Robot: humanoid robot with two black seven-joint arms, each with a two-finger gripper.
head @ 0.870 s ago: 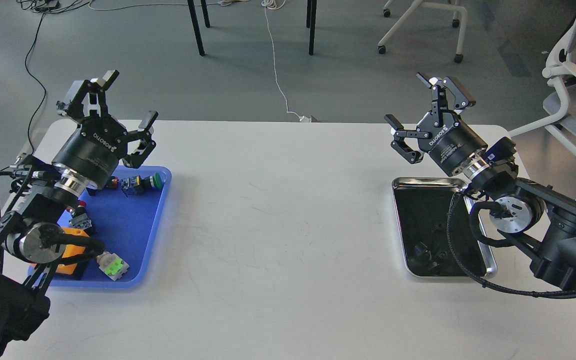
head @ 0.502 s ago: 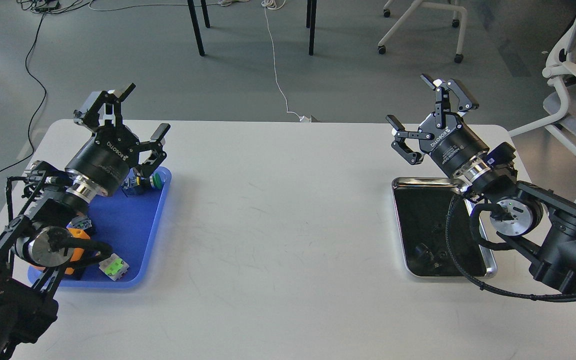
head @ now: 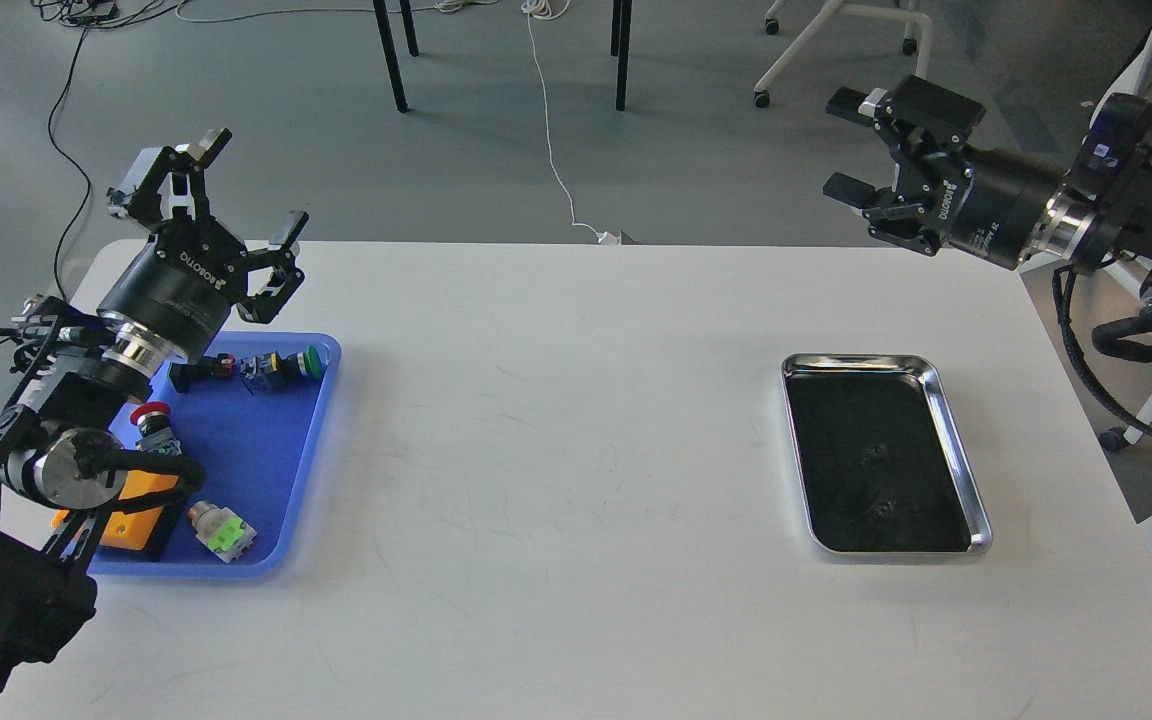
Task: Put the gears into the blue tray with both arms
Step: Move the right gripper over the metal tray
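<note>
Two tiny dark gears (head: 876, 456) (head: 881, 511) lie on the dark bottom of the steel tray (head: 957, 450) at the table's right. They are faint against it. The blue tray (head: 261, 440) sits at the left edge of the table. My left gripper (head: 248, 187) hovers open above the blue tray's far end, holding nothing. My right gripper (head: 844, 145) is raised high beyond the table's far right corner, open and empty, well away from the steel tray.
In the blue tray lie a green-capped switch (head: 308, 362), a red-capped switch (head: 150, 413), an orange block (head: 132, 501) and a light green switch (head: 223, 531). My left arm covers the tray's left side. A chair (head: 1151, 110) stands at the right.
</note>
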